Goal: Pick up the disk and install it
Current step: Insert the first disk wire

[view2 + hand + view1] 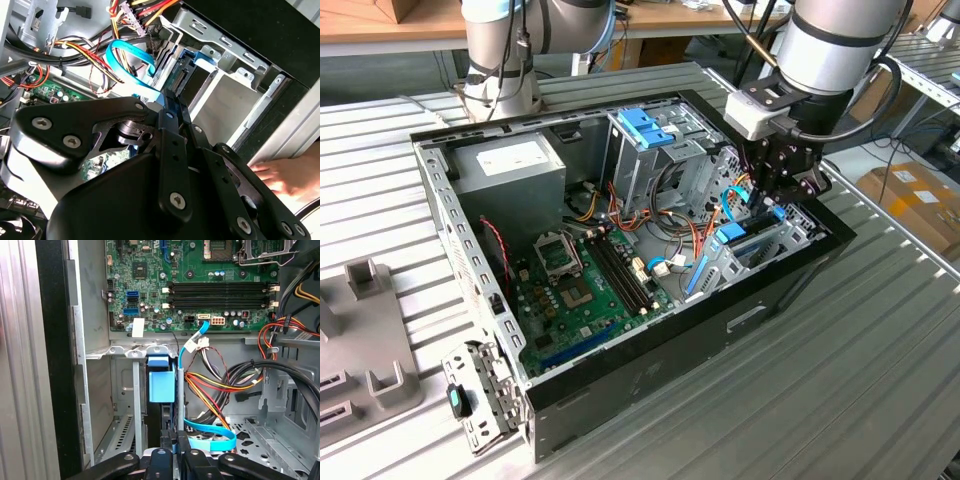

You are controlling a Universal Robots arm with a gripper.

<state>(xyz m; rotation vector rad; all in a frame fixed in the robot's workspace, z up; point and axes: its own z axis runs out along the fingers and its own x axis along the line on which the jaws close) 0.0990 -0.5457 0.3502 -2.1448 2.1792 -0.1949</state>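
The disk stands on edge in a slot of the metal drive bay, at the end of the open computer case on the exterior view's right. Its light-blue carrier frame faces up towards the wrist. In the second wrist view, the disk sits between the bay's silver walls.

The pincer hangs directly above the disk, its two black fingers drawn together with barely a slit between them. The tips appear to rest on the carrier's near edge rather than straddle it, though contact cannot be confirmed. In the exterior view the pincer reaches down into the bay from the arm.

Just beside the bay, a flat blue cable curls over the case floor. A bundle of red, yellow and black wires loops past it. Beyond them the green motherboard lies flat, with its long black memory slots.

Farther off, the tall metal cage carries a blue bracket. A grey power-supply box fills the far corner. The case rests on the ribbed tabletop.
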